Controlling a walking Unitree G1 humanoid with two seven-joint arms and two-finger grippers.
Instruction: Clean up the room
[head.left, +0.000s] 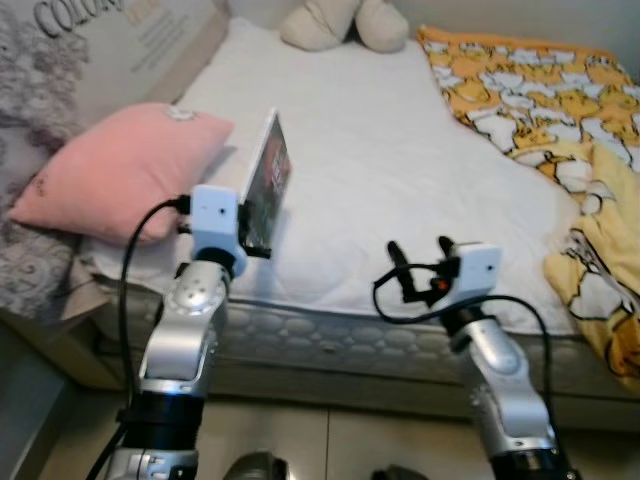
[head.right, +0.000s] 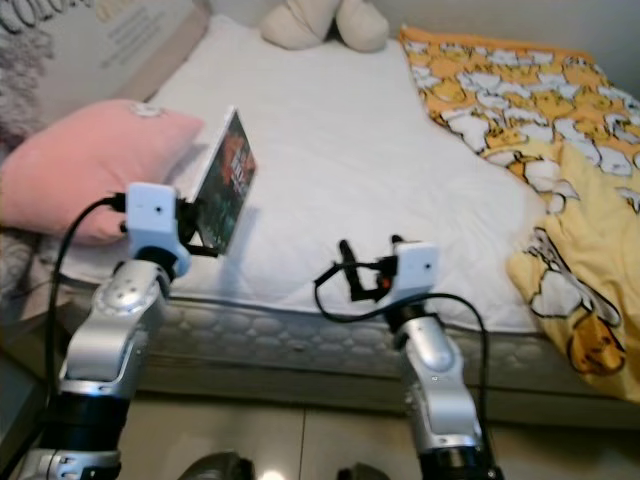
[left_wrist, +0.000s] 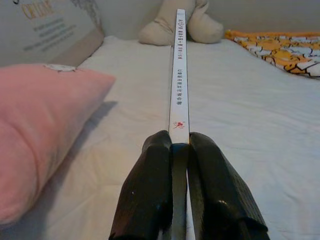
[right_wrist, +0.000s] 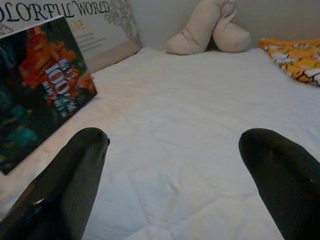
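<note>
Left gripper (left_wrist: 180, 150): its 2 fingers (left_wrist: 150, 195) are clamped tight on the lower edge of a thin book (head.left: 268, 180), holding it upright and clear of the mattress, near the front edge of the bed (head.left: 380, 160).
Right gripper (head.left: 420, 255): fingers spread wide with nothing between them, hovering over the bed's front edge, apart from the book.
Book: white spine toward the left wrist camera, dark cover with white lettering facing the right gripper.
Progress: early by my judgement — 1 item is lifted but not yet put away.
Left to do: place the book somewhere proper; the rumpled yellow blanket (head.left: 560, 130) slumps off the bed's right side, and the pink pillow (head.left: 115, 170) lies askew at the left.
Surface: white quilted mattress, soft — a beige plush toy (head.left: 340, 22) rests at the far end.
Room: a printed headboard panel (head.left: 90, 45) runs along the left; pale floor below.
</note>
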